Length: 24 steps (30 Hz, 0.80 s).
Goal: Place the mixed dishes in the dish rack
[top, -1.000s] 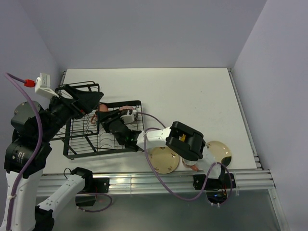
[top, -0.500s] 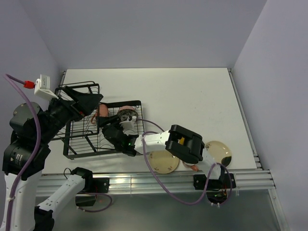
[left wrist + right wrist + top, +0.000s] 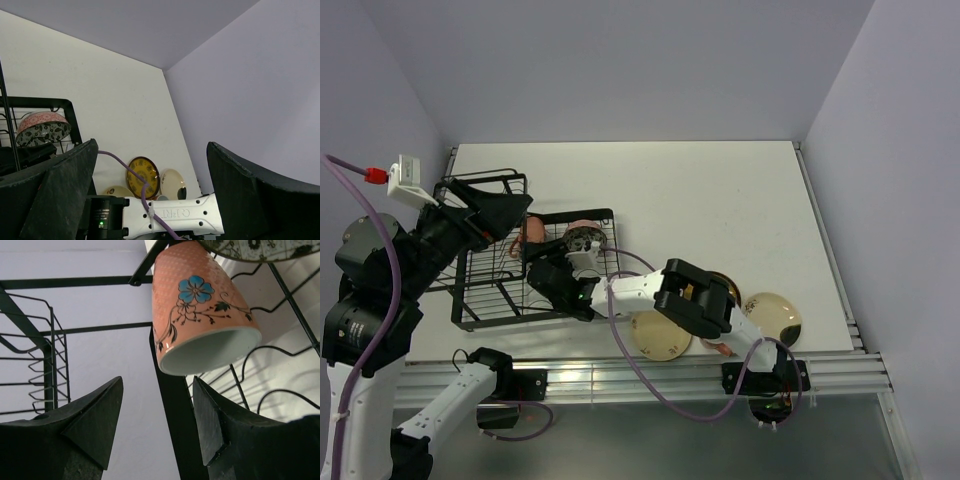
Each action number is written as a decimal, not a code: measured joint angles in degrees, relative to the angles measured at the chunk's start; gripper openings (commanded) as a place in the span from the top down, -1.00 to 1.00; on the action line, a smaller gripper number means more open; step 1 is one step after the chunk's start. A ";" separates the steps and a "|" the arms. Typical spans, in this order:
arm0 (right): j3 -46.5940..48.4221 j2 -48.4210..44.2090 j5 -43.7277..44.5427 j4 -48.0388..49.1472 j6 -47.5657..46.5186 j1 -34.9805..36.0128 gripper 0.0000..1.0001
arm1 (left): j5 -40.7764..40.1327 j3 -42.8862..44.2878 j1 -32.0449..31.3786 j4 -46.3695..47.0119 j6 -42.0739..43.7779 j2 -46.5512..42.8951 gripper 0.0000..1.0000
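Observation:
The black wire dish rack (image 3: 485,300) stands at the table's left. A pinkish-orange mug (image 3: 532,232) with a blue flower lies tilted in it, and it fills the top of the right wrist view (image 3: 200,310). The small dark patterned bowl (image 3: 582,236) rests on the rack's far right part (image 3: 42,127). My right gripper (image 3: 542,270) is open and empty inside the rack, just below the mug (image 3: 157,410), with a rack bar between its fingers. My left gripper (image 3: 518,215) hangs open and empty above the rack's raised end. The mustard-yellow plate (image 3: 728,288), two cream plates (image 3: 660,335) (image 3: 775,315) and the second mug (image 3: 720,346) lie near the front edge.
The right arm's white link (image 3: 170,215) stretches across the near table from the plates to the rack, with a purple cable along it. The rack's raised cage end (image 3: 480,190) sits under my left gripper. Bare white table (image 3: 710,200) spreads behind and to the right.
My right gripper has sunk lower within the rack and turned a little, and more of the bowl now shows. The mustard plate has come into view from under the arm. The left arm has hardly moved.

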 measured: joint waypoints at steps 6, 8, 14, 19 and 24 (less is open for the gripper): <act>4.20 2.51 1.05 -1.14 -0.31 -0.79 -0.24 | 0.04 -0.02 0.00 0.31 0.04 -0.02 -0.93; 5.92 3.43 1.25 -2.05 -0.26 -1.09 -0.22 | 0.07 -0.02 0.00 0.35 0.07 -0.02 -0.94; 9.57 4.48 2.54 -6.12 0.94 -2.12 -0.11 | 0.50 -0.02 0.00 0.33 0.48 -0.02 -0.94; 11.98 5.29 3.43 -9.77 2.93 -2.23 0.13 | 0.85 -0.02 0.00 0.33 0.70 -0.04 -0.94; 12.11 5.33 3.74 -12.59 4.37 -2.25 0.32 | 1.33 -0.15 0.00 0.39 1.16 -0.15 -0.95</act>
